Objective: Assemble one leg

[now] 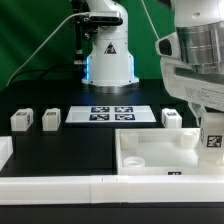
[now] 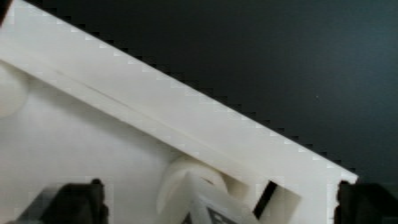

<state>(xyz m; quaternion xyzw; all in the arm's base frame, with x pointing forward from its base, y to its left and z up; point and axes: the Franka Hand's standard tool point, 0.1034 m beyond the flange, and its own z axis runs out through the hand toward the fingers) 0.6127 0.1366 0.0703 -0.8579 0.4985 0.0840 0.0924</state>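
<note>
A white leg (image 1: 213, 139) with a black-and-white marker stands tilted at the corner of the large white tray-like piece (image 1: 150, 152) on the exterior view's right. My gripper (image 1: 207, 120) hangs right over it. In the wrist view the leg (image 2: 217, 198) sits between my two dark fingers (image 2: 71, 205), with a visible gap beside it, so the jaws stand apart around it. Three more legs lie on the table: two on the exterior view's left (image 1: 21, 121) (image 1: 50, 119) and one (image 1: 171, 118) just behind the tray piece.
The marker board (image 1: 111, 114) lies flat in the middle in front of the robot base (image 1: 108, 55). A white part (image 1: 4, 152) juts in at the left edge. The tray piece's raised rim (image 2: 178, 110) runs diagonally through the wrist view.
</note>
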